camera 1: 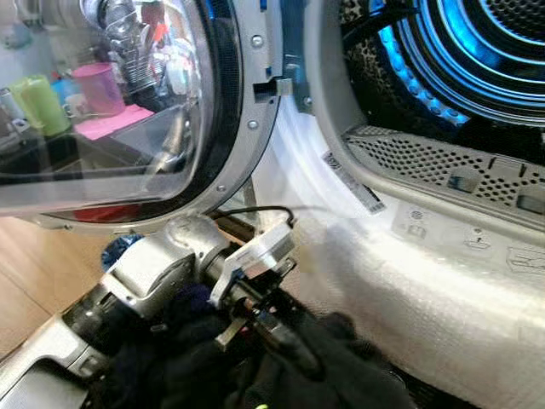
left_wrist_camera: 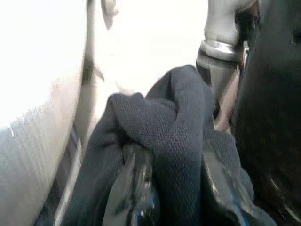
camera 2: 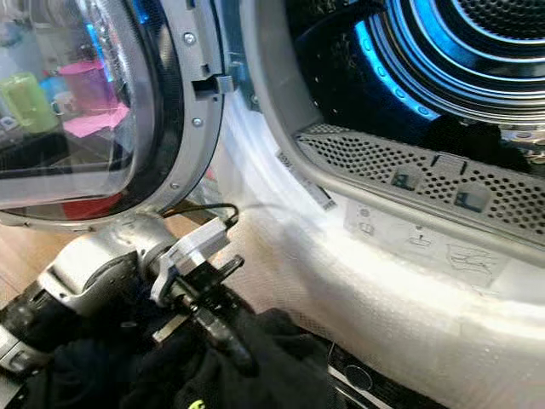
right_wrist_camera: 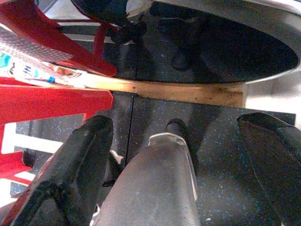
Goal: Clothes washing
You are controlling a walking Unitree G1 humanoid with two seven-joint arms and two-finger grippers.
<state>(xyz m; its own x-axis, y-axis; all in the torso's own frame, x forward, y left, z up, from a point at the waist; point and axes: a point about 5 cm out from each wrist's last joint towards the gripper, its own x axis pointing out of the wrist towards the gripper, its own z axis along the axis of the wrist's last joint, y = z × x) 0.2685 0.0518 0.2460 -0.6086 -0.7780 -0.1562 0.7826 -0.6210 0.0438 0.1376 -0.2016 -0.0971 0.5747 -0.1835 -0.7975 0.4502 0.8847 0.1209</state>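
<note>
My left gripper [camera 1: 285,341] is low in front of the washing machine, shut on a bundle of dark clothing [camera 1: 349,375]. In the left wrist view the dark knitted fabric [left_wrist_camera: 178,122] bulges up between the two black fingers [left_wrist_camera: 136,188]. The bundle hangs below the machine's white front rim [camera 1: 409,290], just outside the opening. Above and to the right gapes the drum [camera 1: 477,51], lit blue, with a grey perforated plate [camera 1: 443,166] along its lower lip. My right gripper [right_wrist_camera: 174,160] hangs idle over the floor, open, with nothing between its fingers.
The round glass door [camera 1: 111,111] stands swung open to the left, close above my left arm. Wooden floor [camera 1: 34,273] lies below it. Under the right arm are a dark speckled mat [right_wrist_camera: 216,132] and a red plastic frame [right_wrist_camera: 42,56].
</note>
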